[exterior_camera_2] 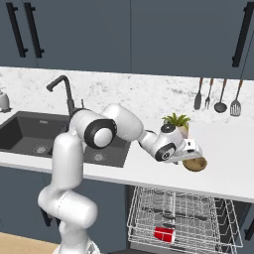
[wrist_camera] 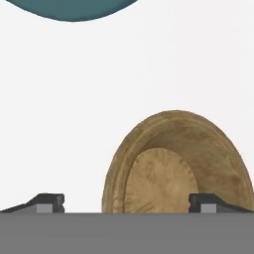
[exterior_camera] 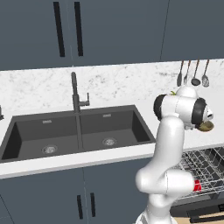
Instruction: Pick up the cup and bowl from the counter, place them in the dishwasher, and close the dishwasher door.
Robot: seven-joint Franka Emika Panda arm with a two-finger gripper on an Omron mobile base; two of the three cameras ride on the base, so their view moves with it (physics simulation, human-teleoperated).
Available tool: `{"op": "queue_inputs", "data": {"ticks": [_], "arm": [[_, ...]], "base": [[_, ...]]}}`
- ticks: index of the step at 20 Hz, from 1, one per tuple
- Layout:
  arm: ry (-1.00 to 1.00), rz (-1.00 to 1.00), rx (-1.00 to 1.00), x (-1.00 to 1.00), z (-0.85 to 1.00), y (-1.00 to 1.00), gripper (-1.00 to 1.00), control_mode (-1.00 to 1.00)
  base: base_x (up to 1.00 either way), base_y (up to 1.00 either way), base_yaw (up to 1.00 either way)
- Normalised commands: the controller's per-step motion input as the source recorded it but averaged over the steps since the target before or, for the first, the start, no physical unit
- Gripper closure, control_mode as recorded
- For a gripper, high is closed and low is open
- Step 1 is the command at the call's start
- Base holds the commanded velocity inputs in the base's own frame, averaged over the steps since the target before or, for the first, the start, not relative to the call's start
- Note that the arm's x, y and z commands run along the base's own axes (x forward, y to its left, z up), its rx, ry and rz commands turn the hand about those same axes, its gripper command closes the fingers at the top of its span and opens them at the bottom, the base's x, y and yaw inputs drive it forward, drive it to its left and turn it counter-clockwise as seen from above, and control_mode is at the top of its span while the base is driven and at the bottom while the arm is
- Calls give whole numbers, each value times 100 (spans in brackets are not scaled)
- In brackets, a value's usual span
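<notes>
The robot's two-finger pincer (exterior_camera_2: 191,158) hovers low over the long white marbled bench (exterior_camera_2: 223,168), directly above the shallow round tan-brown bowl (exterior_camera_2: 194,164). The right base view shows the bowl resting on the bench near its front edge, just beside the round beige pot with a green plant (exterior_camera_2: 176,122). In the left base view the arm's wrist covers part of the bowl (exterior_camera: 205,127); most of it shows at the wrist's lower right.

The hand view gives the pincer state: both dark finger tips (wrist_camera: 49,202) stand spread wide apart, one left of the bowl (wrist_camera: 173,163) and one over its right part, pinching nothing. A curved teal edge shows at the top.

The small bright red cup (exterior_camera_2: 164,234) lies in the silver wire rack (exterior_camera_2: 198,218) of the open under-counter dishwasher, below the bench. The left base view shows the cup (exterior_camera: 197,185) partly behind the arm and also the black double sink (exterior_camera: 78,131).
</notes>
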Motion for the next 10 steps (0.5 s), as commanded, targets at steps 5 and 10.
{"op": "queue_inputs", "data": {"ticks": [5, 10], "arm": [[3, 0, 11, 0, -33, 0, 100, -100], [1, 1, 3, 0, -9, 0, 100, -100]], "base": [[0, 0, 0], [0, 0, 0]]}}
